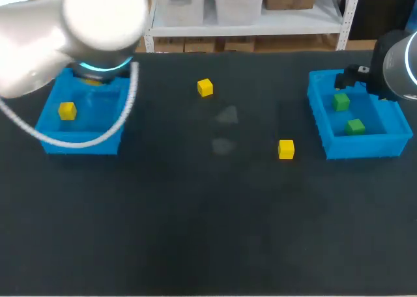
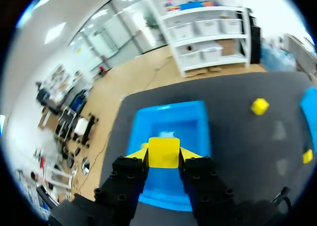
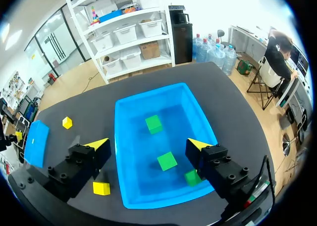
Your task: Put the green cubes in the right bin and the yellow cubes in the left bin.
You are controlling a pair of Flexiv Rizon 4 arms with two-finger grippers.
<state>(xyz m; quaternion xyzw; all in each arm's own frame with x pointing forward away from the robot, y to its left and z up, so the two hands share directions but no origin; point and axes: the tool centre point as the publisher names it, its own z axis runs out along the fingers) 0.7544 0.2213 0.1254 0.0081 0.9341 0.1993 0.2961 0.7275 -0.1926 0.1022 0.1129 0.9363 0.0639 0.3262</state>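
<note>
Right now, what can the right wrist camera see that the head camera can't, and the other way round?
Both views show the right gripper, open above the right bin, but only the right wrist view shows a third green cube near one finger. Only the head view shows a yellow cube lying in the left bin, with the left arm over it. Both show two green cubes in the right bin and two loose yellow cubes on the table.

White arm [image 1: 39, 43], white cable [image 1: 78, 141], black 2-fingered tool [image 2: 164, 154], yellow tips [image 2: 191, 153].
</note>
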